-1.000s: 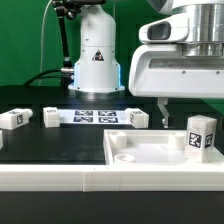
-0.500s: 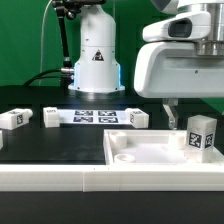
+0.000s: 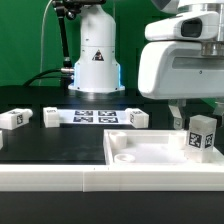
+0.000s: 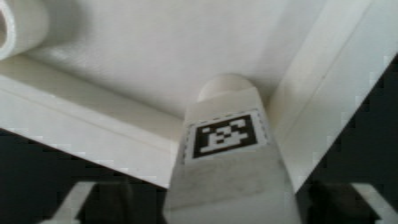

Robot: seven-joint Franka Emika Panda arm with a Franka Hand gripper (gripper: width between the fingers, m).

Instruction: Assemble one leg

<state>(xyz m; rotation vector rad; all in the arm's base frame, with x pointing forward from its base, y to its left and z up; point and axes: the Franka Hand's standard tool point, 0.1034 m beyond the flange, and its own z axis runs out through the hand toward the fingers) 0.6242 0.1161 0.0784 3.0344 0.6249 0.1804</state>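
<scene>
On the exterior view's left a small white block (image 3: 13, 118) with a black-and-white tag lies on the black desk (image 3: 50, 145). Next to the right – a second white block (image 3: 51, 117) touching the end of the flat marker board (image 3: 92, 117), w/ a third tagged block (image 3: 137, 119) at the board's other end. Behind the board stands the arm's base (image 3: 97, 55), a smooth white rounded column w/ a warning triangle on it, black cables trailing off toward the exterior view's left.

The arm reaches forward so its big white boxy wrist part (image 3: 182, 62) fills the upper right of the exterior view, held level above the tray. Under it the fingers (image 3: 181, 118) point straight down, spread on both sides of the leg (image 3: 201, 136) – only one thin grey finger shows clearly, so can't tell whether they're touching the leg.

The leg is a white plastic rectangular post standing upright at the tray's right end, square tags on its faces. In the wrist view the leg (image 4: 228, 150) has a matte, slightly grainy surface and one tag facing the camera, w/ the tray's (image 4: 107, 95) raised rim and a rounded corner behind it.

The tray (image 3: 150, 155) is wide, white, smooth plastic w/ a raised rim and a small round boss near its left corner. A white ledge (image 3: 60, 178) runs across the front. Backdrop is green cloth (image 3: 25, 40).
</scene>
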